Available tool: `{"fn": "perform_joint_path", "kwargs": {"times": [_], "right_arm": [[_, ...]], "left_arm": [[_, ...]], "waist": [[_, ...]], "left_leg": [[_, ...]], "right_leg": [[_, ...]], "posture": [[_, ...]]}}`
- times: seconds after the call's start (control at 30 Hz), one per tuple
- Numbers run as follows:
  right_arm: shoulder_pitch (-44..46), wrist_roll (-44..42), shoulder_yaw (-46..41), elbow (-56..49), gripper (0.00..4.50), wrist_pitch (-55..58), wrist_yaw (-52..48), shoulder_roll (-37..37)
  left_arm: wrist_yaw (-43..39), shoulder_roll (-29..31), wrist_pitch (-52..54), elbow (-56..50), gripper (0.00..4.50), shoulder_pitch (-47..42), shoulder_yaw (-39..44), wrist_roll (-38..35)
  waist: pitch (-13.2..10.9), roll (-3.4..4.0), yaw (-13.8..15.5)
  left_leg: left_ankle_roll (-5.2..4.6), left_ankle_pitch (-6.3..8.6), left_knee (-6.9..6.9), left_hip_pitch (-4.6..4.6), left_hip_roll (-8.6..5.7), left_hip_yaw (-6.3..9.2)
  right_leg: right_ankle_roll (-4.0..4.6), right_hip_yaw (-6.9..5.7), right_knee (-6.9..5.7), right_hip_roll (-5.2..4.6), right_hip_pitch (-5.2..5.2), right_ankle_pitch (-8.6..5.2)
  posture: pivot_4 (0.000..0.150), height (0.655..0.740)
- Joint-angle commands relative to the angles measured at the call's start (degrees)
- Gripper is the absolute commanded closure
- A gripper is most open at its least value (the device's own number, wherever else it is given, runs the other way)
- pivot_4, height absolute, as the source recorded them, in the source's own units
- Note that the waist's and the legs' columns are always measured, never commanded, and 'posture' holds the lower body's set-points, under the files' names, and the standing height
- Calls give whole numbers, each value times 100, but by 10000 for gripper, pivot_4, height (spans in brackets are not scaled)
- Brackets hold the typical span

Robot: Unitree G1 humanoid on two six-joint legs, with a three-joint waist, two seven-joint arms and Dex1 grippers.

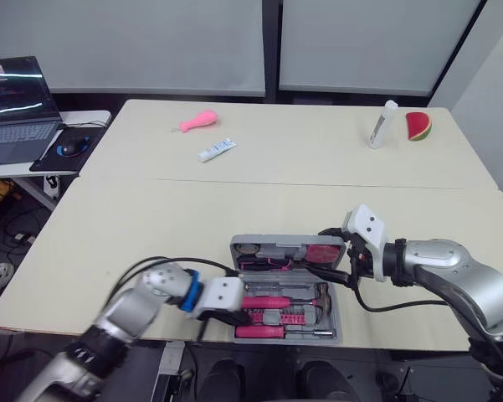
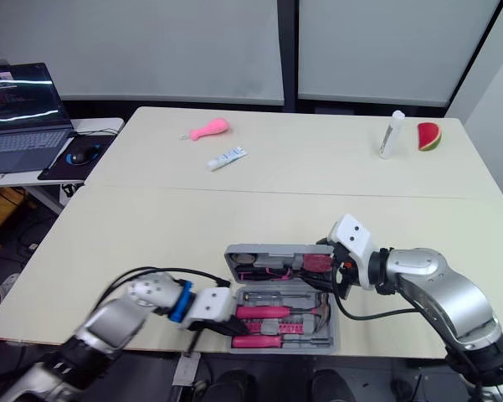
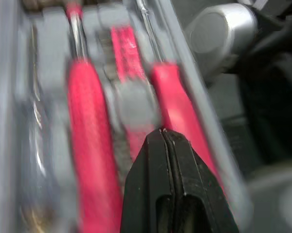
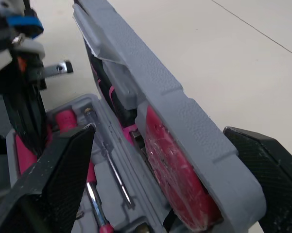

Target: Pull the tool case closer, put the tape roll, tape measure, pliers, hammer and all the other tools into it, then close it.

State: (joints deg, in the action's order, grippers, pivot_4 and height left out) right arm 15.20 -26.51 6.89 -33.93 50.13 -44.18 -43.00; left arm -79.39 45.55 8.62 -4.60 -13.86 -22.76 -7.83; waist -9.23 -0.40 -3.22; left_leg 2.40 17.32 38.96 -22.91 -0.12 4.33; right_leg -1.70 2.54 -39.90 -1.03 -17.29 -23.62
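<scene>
The grey tool case lies at the table's front edge with its lid tilted partly up. Pink-handled tools rest in its base: a hammer and a screwdriver. A pink wrapped item sits inside the lid. My left gripper is shut with nothing in it, its tips just above the tool handles at the case's left end. My right gripper is open and straddles the lid's right end, one finger against the outer face.
On the far half of the table lie a pink toy, a white tube, an upright white stick and a watermelon slice. A laptop and mouse sit on a side desk at the left.
</scene>
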Motion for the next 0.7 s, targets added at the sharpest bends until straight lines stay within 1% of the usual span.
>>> {"fn": "perform_joint_path", "kwargs": {"times": [0.03,0.13,0.2,0.3,0.4,0.47,0.5,0.6,0.7], "right_arm": [[-224,-174,-339,-999,188,79,-121,-485],[-663,-404,-644,-1627,188,194,-316,-1018],[-1099,-282,-810,-1910,188,66,-539,-1533],[-2008,-276,-1618,-2200,188,19,-1114,-2253],[-2905,-109,-2467,-2215,188,-130,-1699,-2625],[-3314,148,-2717,-2101,188,-353,-1808,-2660],[-3415,355,-2636,-1983,188,-494,-1681,-2662],[-3438,1232,-1953,-1567,188,-1017,-1113,-2718],[-3167,1496,-1422,-1409,188,-1116,-834,-2552]], "left_arm": [[-251,528,667,-424,45000,259,622,-638],[21,699,895,-64,45000,407,899,-604],[195,724,877,248,45000,440,1006,-477],[573,663,859,600,45000,438,1152,-327],[955,521,967,684,45000,425,1263,-270],[1095,448,990,627,45000,472,1285,-244],[1168,402,1001,566,45000,501,1284,-228],[1326,286,1113,318,45000,549,1235,-213],[1432,199,1196,165,45000,546,1182,-167]], "waist": [[-13,2,36],[-18,4,132],[-22,-1,178],[-32,-12,211],[-36,-22,220],[-35,-24,223],[-34,-28,213],[-33,-29,162],[-34,-29,154]], "left_leg": [[0,0,0,-3,-2,3],[-3,2,-1,-4,-14,3],[-8,4,-1,-5,-14,4],[-9,5,0,-11,-18,8],[-10,6,0,-11,-16,9],[-10,6,0,-10,-16,8],[-10,5,0,-10,-15,7],[-9,5,0,-7,-13,2],[-8,4,1,-6,-13,2]], "right_leg": [[0,-2,3,-2,0,0],[0,-3,15,-12,2,0],[0,-5,21,-12,5,0],[0,-12,28,-15,5,0],[0,-14,32,-15,10,0],[0,-14,33,-15,13,0],[0,-14,35,-15,13,0],[0,-9,32,-14,13,0],[0,-6,28,-14,12,0]], "posture": [[1500,7400],[1500,7400],[1500,7400],[1500,7400],[1500,7400],[1500,7400],[1500,7400],[1500,7400],[1500,7400]]}}
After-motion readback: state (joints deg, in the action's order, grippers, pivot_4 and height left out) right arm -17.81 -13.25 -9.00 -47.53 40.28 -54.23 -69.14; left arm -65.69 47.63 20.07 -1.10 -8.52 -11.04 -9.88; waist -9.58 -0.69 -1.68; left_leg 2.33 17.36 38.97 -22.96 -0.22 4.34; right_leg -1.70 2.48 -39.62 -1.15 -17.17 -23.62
